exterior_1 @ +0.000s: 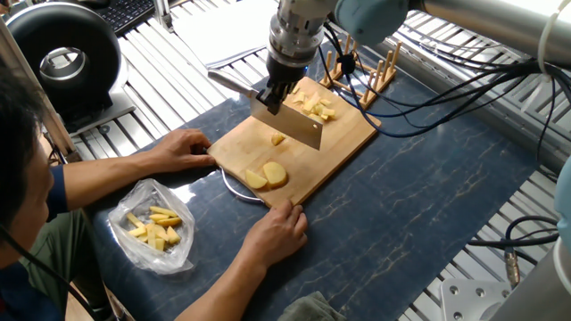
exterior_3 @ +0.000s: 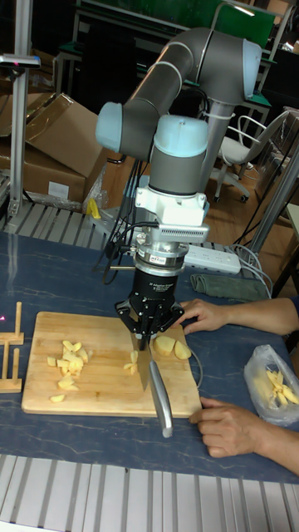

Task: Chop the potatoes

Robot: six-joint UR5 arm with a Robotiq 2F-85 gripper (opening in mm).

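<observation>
Wooden board [exterior_1: 343, 143] carries the potatoes [exterior_1: 267, 175]; two uncut slices lie near its front edge. I have the tool [exterior_1: 272, 96] clamped on the knife [exterior_1: 287, 125], blade raised over a small piece, while a person's hands [exterior_1: 277, 234] steady the board.

Even overhead indoor light, soft shadows, glare on the plastic bag [exterior_1: 153, 225], dim background, sharp focus

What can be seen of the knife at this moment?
The knife is a cleaver with a broad rectangular metal blade and a grey metal handle. The gripper is shut on it near where the blade meets the handle, which juts out sideways. The blade hangs edge-down above the wooden board, between the chopped pile and one small potato piece.
</observation>
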